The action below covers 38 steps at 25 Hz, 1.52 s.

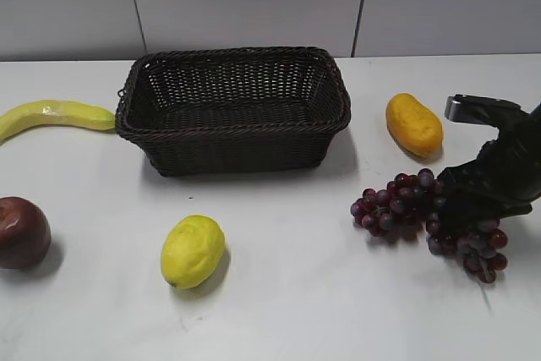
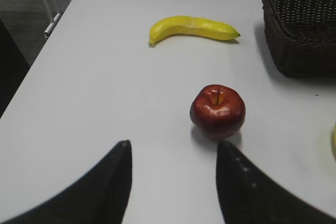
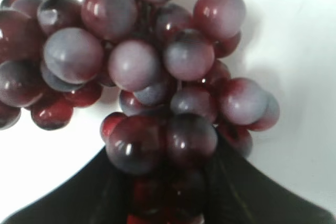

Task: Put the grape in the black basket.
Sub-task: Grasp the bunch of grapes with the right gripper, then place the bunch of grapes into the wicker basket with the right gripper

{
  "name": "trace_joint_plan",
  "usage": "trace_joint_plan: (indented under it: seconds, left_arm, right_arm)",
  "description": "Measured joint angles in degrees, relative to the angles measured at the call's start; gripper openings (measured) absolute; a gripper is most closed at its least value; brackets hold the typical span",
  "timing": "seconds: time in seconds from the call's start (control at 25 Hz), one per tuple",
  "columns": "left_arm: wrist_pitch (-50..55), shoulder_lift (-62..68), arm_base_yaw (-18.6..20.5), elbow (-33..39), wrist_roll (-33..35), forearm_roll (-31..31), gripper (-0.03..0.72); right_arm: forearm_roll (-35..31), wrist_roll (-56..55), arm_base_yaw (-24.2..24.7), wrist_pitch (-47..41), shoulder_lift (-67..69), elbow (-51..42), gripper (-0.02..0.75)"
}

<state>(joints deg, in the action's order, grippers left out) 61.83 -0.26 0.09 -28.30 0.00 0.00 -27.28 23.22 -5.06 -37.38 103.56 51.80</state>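
Note:
The grape (image 1: 393,200), a long dark red-purple bunch, lies on the white table at the right, in front of and to the right of the black basket (image 1: 237,154). My right gripper (image 1: 456,209) is down on the middle of the bunch. In the right wrist view the grape (image 3: 136,61) fills the frame and the right gripper (image 3: 163,177) is closing on berries at its near end. The basket has nothing in it; a corner of it shows in the left wrist view (image 2: 302,24). My left gripper (image 2: 173,148) is open and empty above the table, near the apple.
A dark red apple (image 1: 21,232) (image 2: 217,109) sits at the front left. A banana (image 1: 51,116) (image 2: 191,27) lies left of the basket. A lemon (image 1: 193,251) sits in front of the basket. An orange-yellow fruit (image 1: 414,124) lies right of the basket.

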Motion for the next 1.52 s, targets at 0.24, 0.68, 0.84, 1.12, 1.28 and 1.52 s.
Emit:
trace_joint_plan:
  seconds: [0.24,0.68,0.84,1.12,1.28,1.52]
  left_arm:
    - [0.0,0.0,0.0,0.0,0.0,0.0,0.489]
    - [0.0,0.0,0.0,0.0,0.0,0.0,0.489]
    - [0.0,0.0,0.0,0.0,0.0,0.0,0.489]
    - [0.0,0.0,0.0,0.0,0.0,0.0,0.489]
    - [0.0,0.0,0.0,0.0,0.0,0.0,0.489]
    - [0.0,0.0,0.0,0.0,0.0,0.0,0.489]
  right_arm:
    - [0.0,-0.1,0.0,-2.0,-3.0,0.1,0.220]
    - [-2.6,0.0,0.0,-9.0,-19.1,10.1,0.156]
    - [-3.4,0.0,0.0,-12.8,-19.9,18.6,0.144]
    - [-5.7,0.0,0.0,-15.0,-20.0,29.4,0.131]
    - [-6.4,0.0,0.0,-15.2,-20.0,30.7,0.106]
    - [-6.9,0.0,-2.2,-15.2,-18.9,31.3,0.101]
